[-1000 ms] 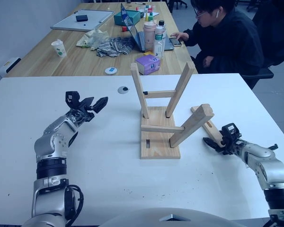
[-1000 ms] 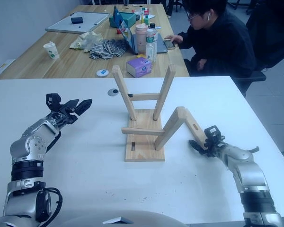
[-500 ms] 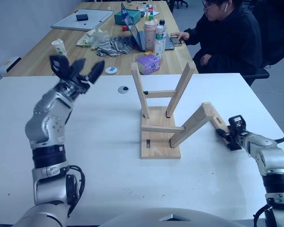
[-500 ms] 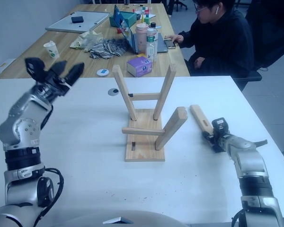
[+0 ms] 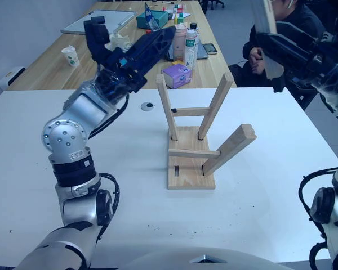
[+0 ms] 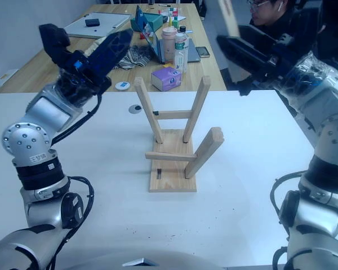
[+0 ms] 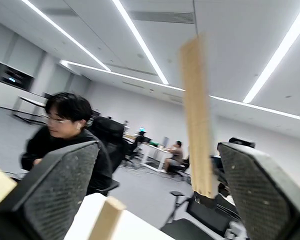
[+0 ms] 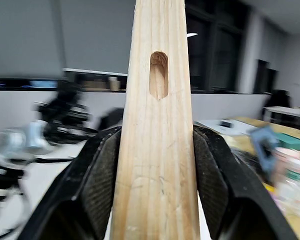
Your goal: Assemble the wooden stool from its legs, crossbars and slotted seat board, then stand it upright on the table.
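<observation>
Right gripper high at far right, pinching a wooden leg; left gripper raised, fingers spread; part-built stool mid-table

We see pale, bare-grained wood on the leg and seat board, dimpled black pads, and a smooth matt white table.

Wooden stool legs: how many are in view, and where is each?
4. Far-left leg and far-right leg stand on the pale slotted seat board; a tilted leg leans at its near right; the fourth leg is held high between the right gripper's fingers. None looks hidden.
</observation>
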`<state>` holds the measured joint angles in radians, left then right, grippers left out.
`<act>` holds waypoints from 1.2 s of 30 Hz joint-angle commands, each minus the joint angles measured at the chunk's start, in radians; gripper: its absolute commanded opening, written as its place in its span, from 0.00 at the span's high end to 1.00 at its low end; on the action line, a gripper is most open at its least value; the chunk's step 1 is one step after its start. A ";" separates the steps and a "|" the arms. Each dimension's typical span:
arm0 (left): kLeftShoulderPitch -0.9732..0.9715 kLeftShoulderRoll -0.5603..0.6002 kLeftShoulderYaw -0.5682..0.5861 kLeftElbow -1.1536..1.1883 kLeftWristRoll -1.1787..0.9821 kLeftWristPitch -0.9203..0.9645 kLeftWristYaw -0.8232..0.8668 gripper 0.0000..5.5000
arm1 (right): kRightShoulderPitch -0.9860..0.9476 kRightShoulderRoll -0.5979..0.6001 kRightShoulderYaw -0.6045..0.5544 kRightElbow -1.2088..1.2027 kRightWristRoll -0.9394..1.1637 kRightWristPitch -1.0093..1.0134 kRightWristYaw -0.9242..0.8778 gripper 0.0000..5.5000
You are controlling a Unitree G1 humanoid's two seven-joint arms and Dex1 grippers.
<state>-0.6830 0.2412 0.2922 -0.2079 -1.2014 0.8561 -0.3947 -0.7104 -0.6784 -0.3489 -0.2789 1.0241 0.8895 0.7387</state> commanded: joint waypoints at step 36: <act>-0.025 -0.047 -0.145 -0.074 -0.209 -0.059 -0.091 0.61 | 0.038 -0.015 0.105 -0.105 0.299 0.108 -0.033 0.62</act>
<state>-0.7082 0.1844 0.1497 -0.2820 -1.4119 0.7964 -0.4725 -0.6617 -0.6805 -0.2452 -0.3748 1.3099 0.9966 0.7109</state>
